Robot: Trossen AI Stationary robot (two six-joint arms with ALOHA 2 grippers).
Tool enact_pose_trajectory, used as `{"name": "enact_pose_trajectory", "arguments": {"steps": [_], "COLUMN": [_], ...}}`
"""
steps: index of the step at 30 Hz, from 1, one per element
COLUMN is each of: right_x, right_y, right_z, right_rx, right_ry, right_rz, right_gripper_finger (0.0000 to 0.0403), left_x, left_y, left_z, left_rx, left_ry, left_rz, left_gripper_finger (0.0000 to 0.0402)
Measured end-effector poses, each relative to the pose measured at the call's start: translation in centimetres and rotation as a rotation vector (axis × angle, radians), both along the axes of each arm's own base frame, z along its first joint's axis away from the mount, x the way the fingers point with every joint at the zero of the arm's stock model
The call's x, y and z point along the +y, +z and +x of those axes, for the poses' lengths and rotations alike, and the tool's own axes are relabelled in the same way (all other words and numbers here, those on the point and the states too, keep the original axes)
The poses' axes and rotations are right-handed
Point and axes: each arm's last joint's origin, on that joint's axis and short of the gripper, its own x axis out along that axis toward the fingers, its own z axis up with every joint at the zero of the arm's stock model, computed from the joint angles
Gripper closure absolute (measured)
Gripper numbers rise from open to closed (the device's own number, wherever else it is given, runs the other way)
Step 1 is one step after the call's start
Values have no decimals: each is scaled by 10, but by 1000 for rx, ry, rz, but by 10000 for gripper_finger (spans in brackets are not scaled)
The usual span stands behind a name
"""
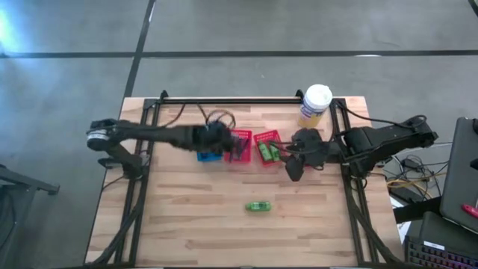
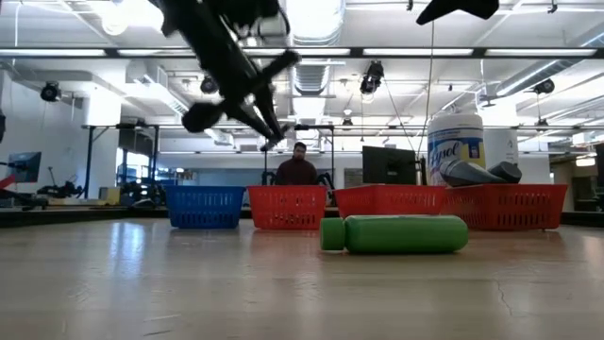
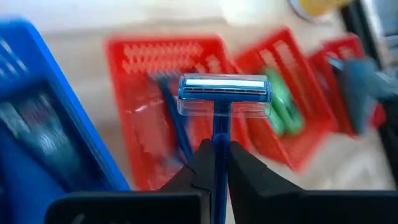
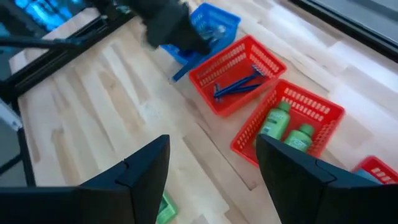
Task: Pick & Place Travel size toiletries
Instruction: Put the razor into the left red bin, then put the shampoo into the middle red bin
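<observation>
Razor [image 3: 224, 96], thin blue plastic, is pinched by left claw [image 3: 214, 155]; right claw [image 4: 211, 174] gapes over wood-plank table [image 4: 93, 124].

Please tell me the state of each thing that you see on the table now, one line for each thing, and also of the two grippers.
Left gripper: shut on the blue razor, above the baskets.
Blue razor: held by its handle, head away from the fingers.
Right gripper: open, empty, above the table.
Green bottle: lying on its side on the table, alone.
Red basket: holds blue razors.
Next red basket: holds two green bottles.
Yellow canister: upright, lid on.
</observation>
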Motion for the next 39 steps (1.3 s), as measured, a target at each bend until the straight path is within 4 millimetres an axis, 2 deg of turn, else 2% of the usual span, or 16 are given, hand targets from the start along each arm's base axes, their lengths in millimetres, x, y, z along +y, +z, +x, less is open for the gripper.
{"name": "enact_pose_trajectory", "arguments": {"steps": [4,8,18,24,28,33,36,39], "right_x": [-1,0,-3,-3,-3,-4,-3,-1], "right_y": [-3,-9,-16,-15,-15,-16,-17,-18], "right_z": [-1,4,10,8,8,6,6,5], "right_rx": [6,30,64,56,61,85,99,141], "right_ry": [-56,-80,-127,-139,-140,-134,-103,-29], "right_rz": [9,15,-2,9,9,2,3,23], "right_gripper_finger": [170,170,170,170,170,170,170,170], "left_x": [39,59,63,64,64,60,45,17], "left_y": [-6,-14,-47,-55,-50,-32,-14,7], "left_z": [2,7,24,27,25,21,20,19], "left_rx": [35,56,127,144,130,96,50,-2], "left_ry": [-12,-19,-70,-69,-70,-125,-290,-527], "left_rz": [-9,-30,-80,-86,-80,-33,50,161], "left_gripper_finger": [379,379,365,320,276,231,219,217]}}
